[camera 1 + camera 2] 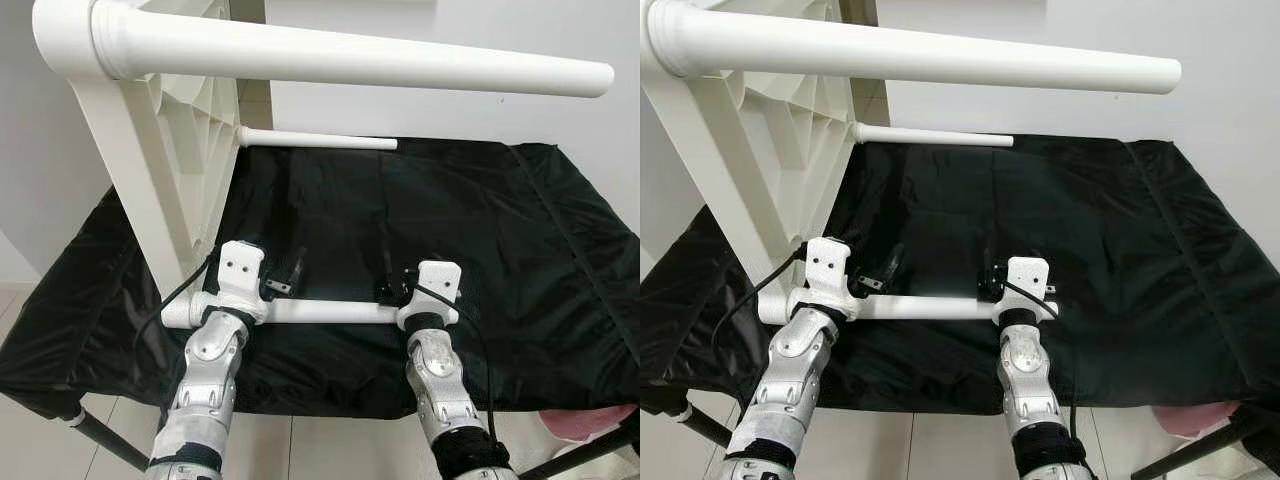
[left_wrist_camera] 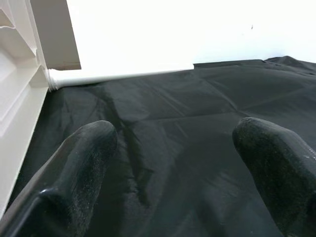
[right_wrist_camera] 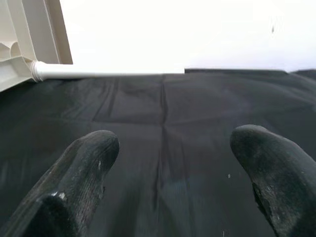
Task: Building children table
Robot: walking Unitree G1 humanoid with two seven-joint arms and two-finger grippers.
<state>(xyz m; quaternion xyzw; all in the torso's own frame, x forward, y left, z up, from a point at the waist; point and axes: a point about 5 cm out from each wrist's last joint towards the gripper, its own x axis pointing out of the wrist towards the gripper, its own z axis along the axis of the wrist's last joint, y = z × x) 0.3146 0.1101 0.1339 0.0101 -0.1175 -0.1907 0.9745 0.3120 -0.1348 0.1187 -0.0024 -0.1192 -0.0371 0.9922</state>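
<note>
Both open hands, left point(image 1: 288, 274) and right point(image 1: 388, 284), hover behind a smooth white plastic table leg point(image 1: 325, 313) over crinkled black cloth point(image 1: 480, 230).

A black cloth point(image 1: 450, 230) covers the desk, which stands against a plain white wall point(image 1: 450, 110); pale floor tiles point(image 1: 330, 450) lie below.

White tabletop point(image 1: 165, 150), white legs point(image 1: 350, 58); plain black cloth point(image 1: 450, 240); black claw fingers point(image 2: 79, 168).
</note>
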